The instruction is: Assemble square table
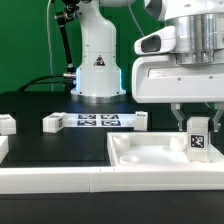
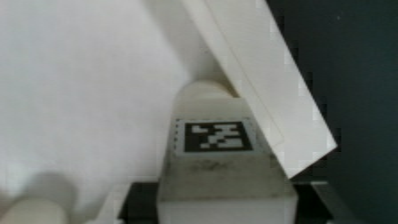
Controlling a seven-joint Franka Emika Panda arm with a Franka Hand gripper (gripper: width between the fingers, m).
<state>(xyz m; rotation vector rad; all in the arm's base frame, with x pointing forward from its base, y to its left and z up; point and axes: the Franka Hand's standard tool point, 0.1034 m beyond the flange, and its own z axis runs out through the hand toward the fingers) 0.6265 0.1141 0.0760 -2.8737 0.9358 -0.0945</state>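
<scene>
At the tabletop's near edge, the claw (image 1: 197, 128) grips a white leg (image 1: 198, 139) upright over the square table top (image 1: 150, 155).
The leg carries a black-and-white square tag, no readable text. Two loose legs (image 1: 52, 123) (image 1: 8, 125) lie further back, near the marker board (image 1: 100, 121). The claw's fingers (image 1: 178, 119) are partly closed on the leg's sides.
</scene>
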